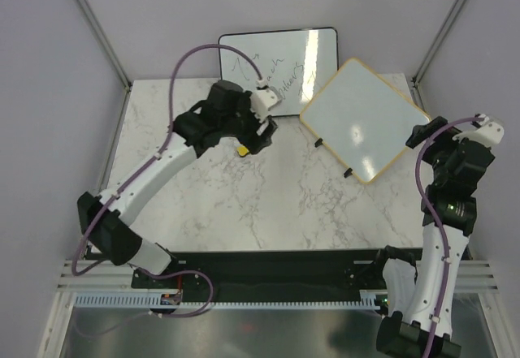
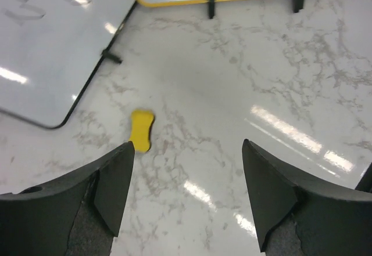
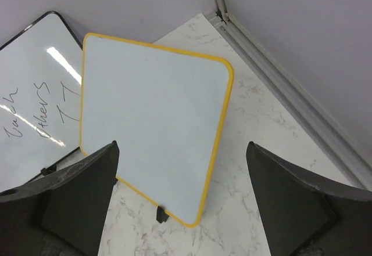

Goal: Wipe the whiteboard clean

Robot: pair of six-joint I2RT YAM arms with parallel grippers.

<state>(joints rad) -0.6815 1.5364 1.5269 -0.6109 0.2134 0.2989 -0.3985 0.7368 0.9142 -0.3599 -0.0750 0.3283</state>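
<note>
Arm [image 1: 154,173] stretched forward, left claw [image 2: 187,147] agape.

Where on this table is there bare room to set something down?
Largest free patch: the marble table front-centre, between the left arm, the right arm and the feet of the tan-framed whiteboard. A smaller one lies back-left, beside the black-framed whiteboard. Crowded: the back, where both boards meet near the left gripper and yellow eraser.

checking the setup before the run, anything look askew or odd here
The tan wooden-framed whiteboard lies turned diagonally on the marble-patterned table, one corner overlapping the black-framed whiteboard. It looks nearly blank, while the black-framed one carries handwriting.
</note>
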